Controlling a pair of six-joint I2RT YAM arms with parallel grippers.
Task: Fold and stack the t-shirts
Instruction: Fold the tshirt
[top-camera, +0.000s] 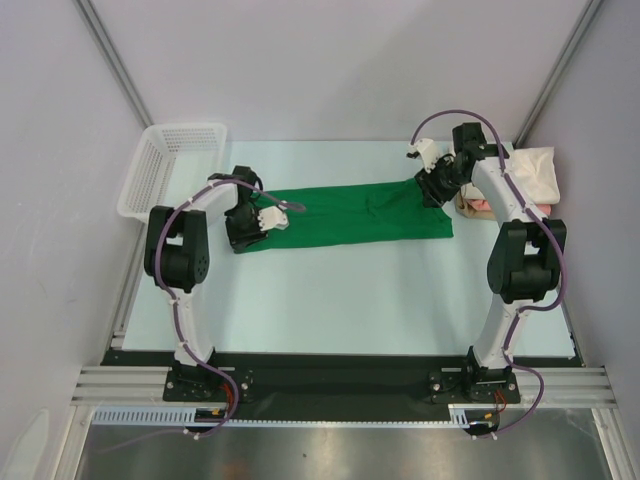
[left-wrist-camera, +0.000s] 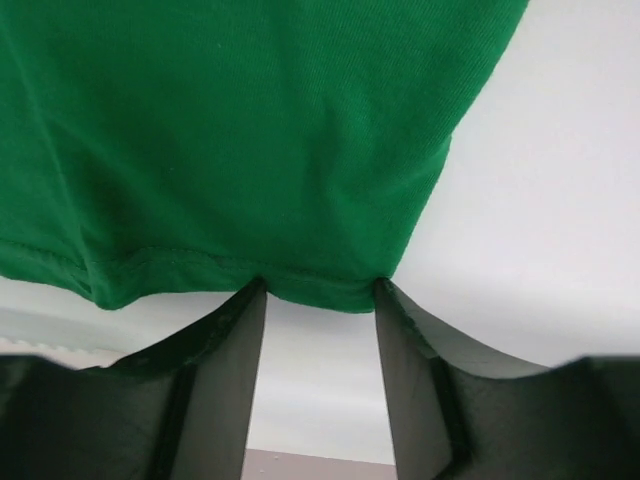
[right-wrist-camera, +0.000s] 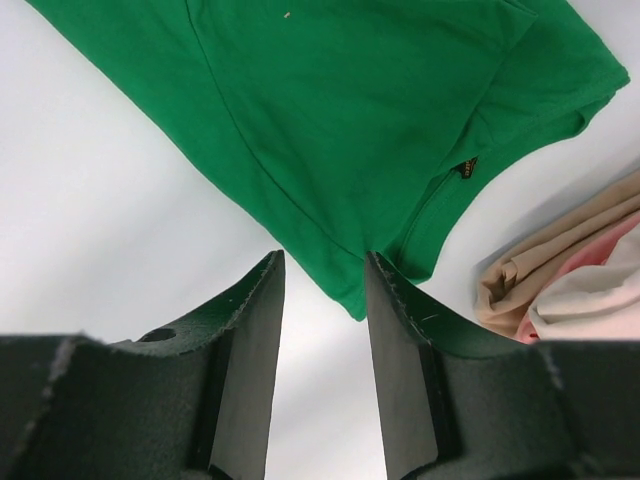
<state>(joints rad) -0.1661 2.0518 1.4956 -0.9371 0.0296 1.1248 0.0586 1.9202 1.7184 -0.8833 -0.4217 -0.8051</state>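
Observation:
The bright green t-shirt lies flat on the table as a long strip, folded lengthwise. My left gripper is at its left end, open. In the left wrist view the shirt's hem reaches just between the fingertips, which are apart. My right gripper is at the far right corner, open. In the right wrist view a corner of the green shirt lies between the spread fingertips. A folded cream shirt and a salmon-pink one lie at the right edge, and show in the right wrist view.
A white mesh basket stands at the far left corner of the pale table. Grey walls and metal posts enclose the back and sides. The shirt pile lies close beside the right arm.

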